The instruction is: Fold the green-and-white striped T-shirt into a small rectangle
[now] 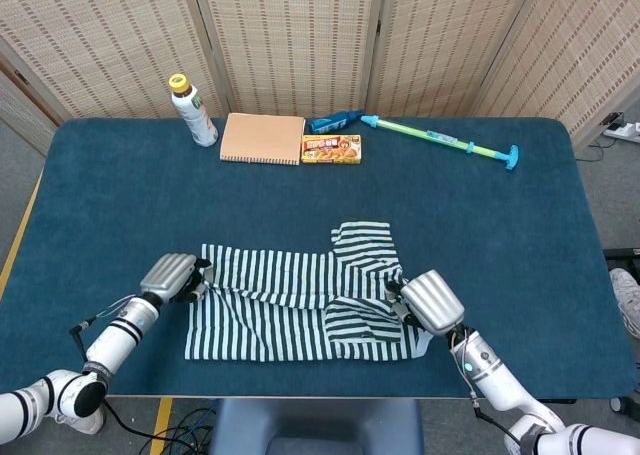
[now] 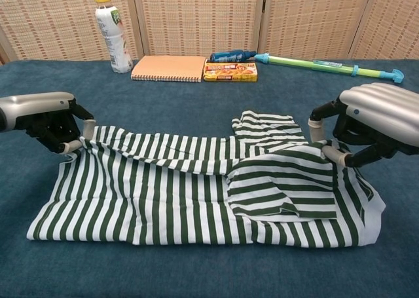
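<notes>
Blue table (image 1: 100, 195): striped T-shirt (image 1: 290, 310) lies low in frame, left hand (image 1: 172, 277) and right hand (image 1: 428, 301) each pinching a folded edge.

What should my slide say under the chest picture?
Both hands, left hand and right hand, pinch the green-and-white striped T-shirt.

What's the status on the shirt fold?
Left robot hand and right robot hand both pinch the folded-over edge. Striped T-shirt folded lengthwise over itself, one sleeve sticking out behind. Nothing in the way.
</notes>
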